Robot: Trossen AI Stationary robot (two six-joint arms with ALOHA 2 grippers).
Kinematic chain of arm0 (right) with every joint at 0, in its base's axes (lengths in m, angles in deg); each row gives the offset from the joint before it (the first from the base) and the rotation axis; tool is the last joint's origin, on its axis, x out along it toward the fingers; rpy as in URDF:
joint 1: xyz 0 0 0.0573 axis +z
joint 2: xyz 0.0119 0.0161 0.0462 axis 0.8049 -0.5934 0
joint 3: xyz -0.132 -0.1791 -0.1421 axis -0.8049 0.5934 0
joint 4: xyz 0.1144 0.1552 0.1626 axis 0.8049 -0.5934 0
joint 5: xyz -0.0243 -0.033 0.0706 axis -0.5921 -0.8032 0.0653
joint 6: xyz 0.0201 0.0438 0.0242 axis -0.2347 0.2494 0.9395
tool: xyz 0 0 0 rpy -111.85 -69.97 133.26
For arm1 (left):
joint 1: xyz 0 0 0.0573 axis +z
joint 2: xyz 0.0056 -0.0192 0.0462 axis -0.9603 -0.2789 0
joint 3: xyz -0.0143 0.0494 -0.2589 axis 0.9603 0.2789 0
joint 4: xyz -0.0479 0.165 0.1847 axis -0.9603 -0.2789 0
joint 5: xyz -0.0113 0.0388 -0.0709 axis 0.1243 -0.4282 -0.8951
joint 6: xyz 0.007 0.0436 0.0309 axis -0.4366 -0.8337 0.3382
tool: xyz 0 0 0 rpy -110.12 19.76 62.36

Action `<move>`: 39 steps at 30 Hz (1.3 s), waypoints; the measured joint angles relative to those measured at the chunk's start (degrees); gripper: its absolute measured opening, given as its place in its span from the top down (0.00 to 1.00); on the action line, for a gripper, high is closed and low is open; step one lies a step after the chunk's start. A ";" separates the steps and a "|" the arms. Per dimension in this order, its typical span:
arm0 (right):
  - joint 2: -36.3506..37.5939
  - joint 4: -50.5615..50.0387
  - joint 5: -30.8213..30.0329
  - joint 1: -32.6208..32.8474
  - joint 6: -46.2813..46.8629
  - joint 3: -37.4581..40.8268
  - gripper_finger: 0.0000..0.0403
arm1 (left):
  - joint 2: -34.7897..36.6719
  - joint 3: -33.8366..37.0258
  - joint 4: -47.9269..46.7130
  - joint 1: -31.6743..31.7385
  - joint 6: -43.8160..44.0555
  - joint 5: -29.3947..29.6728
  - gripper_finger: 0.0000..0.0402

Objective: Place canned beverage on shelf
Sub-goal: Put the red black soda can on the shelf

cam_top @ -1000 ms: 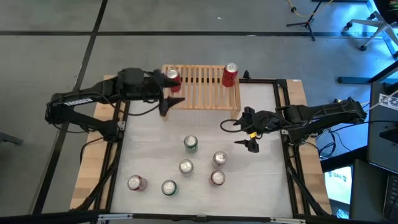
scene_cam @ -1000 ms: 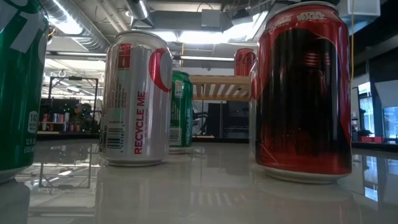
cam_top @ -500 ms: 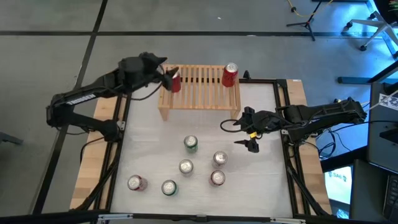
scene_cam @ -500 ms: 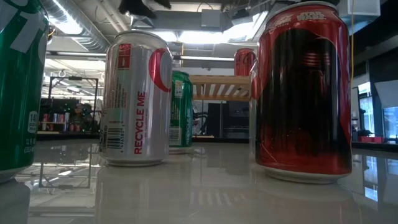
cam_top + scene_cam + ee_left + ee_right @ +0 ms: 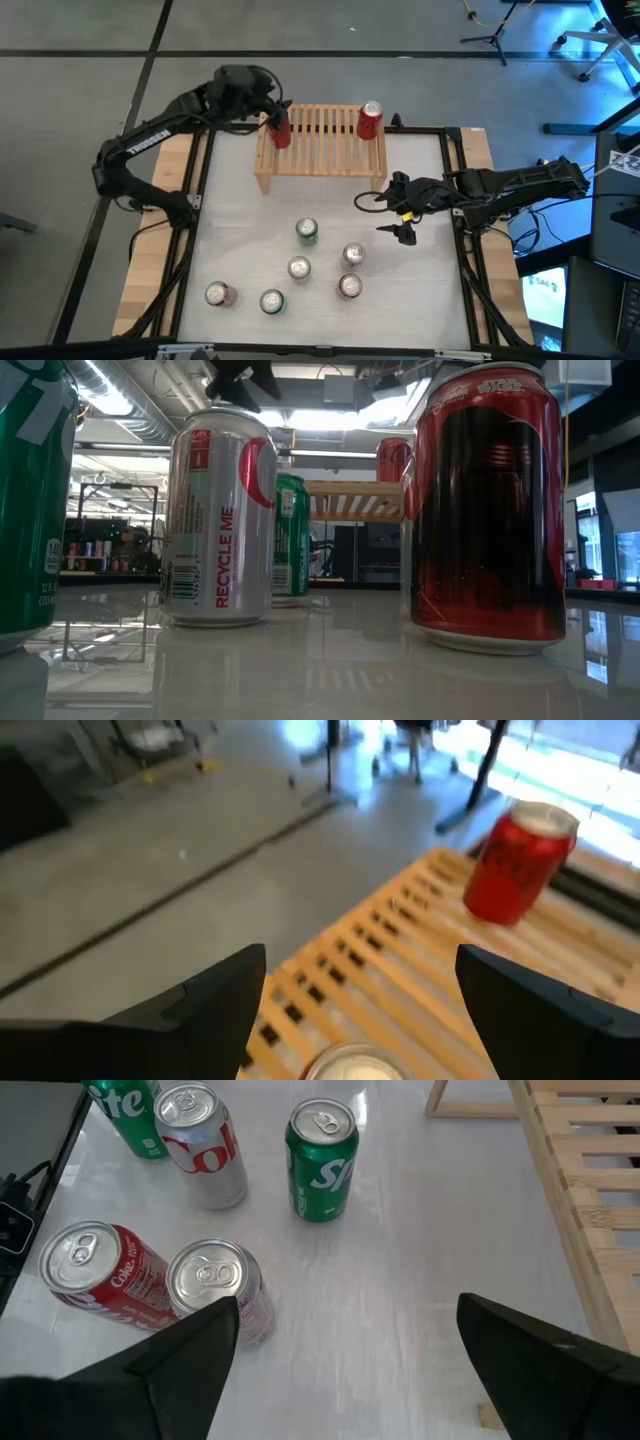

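Left pincer [image 5: 272, 112] above red can [image 5: 279, 131] at left end of shelf [image 5: 320, 150], jaws wide, not gripping; best set upright on slats, then lifted straight off; right pincer [image 5: 388, 213] open, empty above worktop [image 5: 250, 230].

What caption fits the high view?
Left end effector at a red can on the shelf; six cans wait below.

I count eight cans in all; two red cans [image 5: 370, 120] stand on the one wooden shelf [image 5: 320, 150]; six cans [image 5: 307, 231] stand on the table [image 5: 420, 290], two green, two red, two silver; I see two arms.
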 joint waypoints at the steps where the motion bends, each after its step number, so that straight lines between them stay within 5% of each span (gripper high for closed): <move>1: 0.00 0.00 0.00 0.00 0.00 0.00 0.08 | -1.00 -1.67 -2.41 0.39 -0.02 -0.84 0.21; 9: 0.00 -0.02 0.00 0.00 0.00 0.00 0.08 | -7.94 -9.69 -16.57 1.64 0.16 -2.28 0.21; 39: 0.00 -0.13 0.00 0.00 0.00 0.00 0.08 | -9.75 -9.86 -24.17 1.07 0.19 -6.62 0.21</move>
